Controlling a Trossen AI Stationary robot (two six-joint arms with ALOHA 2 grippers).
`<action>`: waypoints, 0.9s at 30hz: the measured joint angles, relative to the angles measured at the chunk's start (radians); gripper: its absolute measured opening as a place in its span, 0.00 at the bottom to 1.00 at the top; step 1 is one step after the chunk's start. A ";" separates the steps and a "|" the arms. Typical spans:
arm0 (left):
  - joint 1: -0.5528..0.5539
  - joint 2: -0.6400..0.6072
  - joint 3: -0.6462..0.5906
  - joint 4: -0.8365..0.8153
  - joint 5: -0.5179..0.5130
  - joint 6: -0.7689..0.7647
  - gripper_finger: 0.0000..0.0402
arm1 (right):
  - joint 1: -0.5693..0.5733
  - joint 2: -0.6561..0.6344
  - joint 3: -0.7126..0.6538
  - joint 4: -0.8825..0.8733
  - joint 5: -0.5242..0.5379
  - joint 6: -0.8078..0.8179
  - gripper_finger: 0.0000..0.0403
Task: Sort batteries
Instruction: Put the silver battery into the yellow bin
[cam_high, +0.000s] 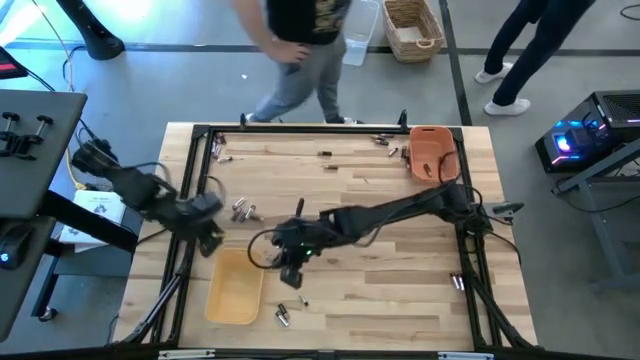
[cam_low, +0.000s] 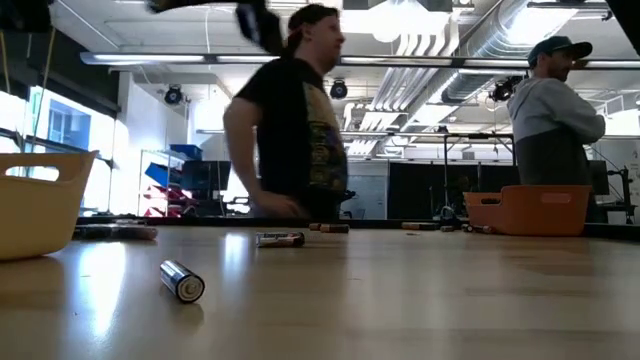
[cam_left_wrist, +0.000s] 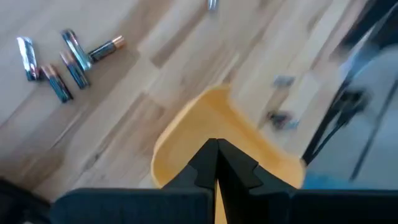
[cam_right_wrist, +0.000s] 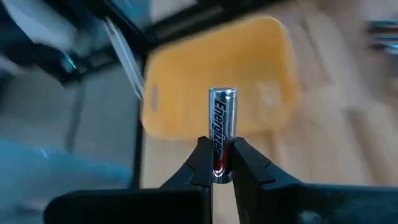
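My right gripper (cam_right_wrist: 222, 169) is shut on a silver-and-black battery (cam_right_wrist: 222, 118) and hangs over the table's middle (cam_high: 290, 276), just right of the yellow tray (cam_high: 235, 288). My left gripper (cam_left_wrist: 216, 152) is shut on nothing and hovers over the yellow tray's far end (cam_high: 208, 242). A few loose batteries (cam_left_wrist: 65, 62) lie flat on the wood beyond the tray (cam_high: 243, 210). Others lie near the front (cam_high: 283, 316), one of them (cam_low: 182, 280) on its side. The orange tray (cam_high: 433, 152) stands at the far right. My right gripper pinches the battery's rear end (cam_right_wrist: 222, 160) between its two fingertips. The battery lies along the fingers and sticks out past them toward the yellow tray. The fingers slant down toward the table's left. The battery is lifted clear of the table.
More batteries lie along the far edge (cam_high: 385, 142) and at the right frame (cam_high: 457, 282). A black frame (cam_high: 300, 126) rims the table. Two people stand beyond the far edge (cam_low: 290, 120), (cam_low: 555, 110). Bare wood lies at the near right (cam_high: 400, 300).
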 joint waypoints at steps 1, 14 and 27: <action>-0.031 -0.023 0.000 0.003 -0.051 -0.035 0.00 | 0.000 0.016 -0.032 0.078 0.003 0.023 0.03; -0.121 -0.074 -0.002 0.027 -0.281 -0.096 0.00 | 0.001 0.285 0.061 0.409 0.066 0.144 0.04; -0.121 -0.076 -0.002 0.046 -0.264 -0.086 0.00 | -0.007 0.280 0.081 0.421 0.033 0.054 0.58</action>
